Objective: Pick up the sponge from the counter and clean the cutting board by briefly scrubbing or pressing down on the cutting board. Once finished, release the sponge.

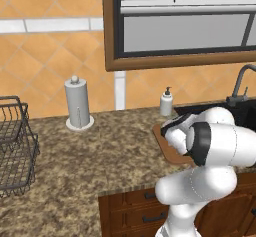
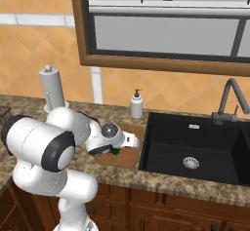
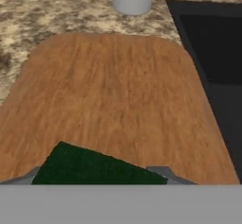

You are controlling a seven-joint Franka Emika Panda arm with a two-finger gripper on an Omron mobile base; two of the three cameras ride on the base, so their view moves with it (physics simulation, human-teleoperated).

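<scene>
Pickup looks done: we have the sponge (image 3: 97,167) pinched in the hand (image 3: 101,173), one fingertip (image 3: 163,173) visible on either side of it in the hand view. The sponge sits low over the board (image 3: 113,95), near the board's front edge; in the right base view it shows as a dark green patch (image 2: 115,151) under the hand (image 2: 117,147). We can't tell whether it's touching the wood or just above it. The board lies on the counter (image 1: 100,151) just beside the sink (image 2: 195,147), with a soap bottle (image 2: 136,104) behind it near the counter's back edge. We judge we're at the press or scrub step. Left: finish the scrub, then let go of the sponge.
</scene>
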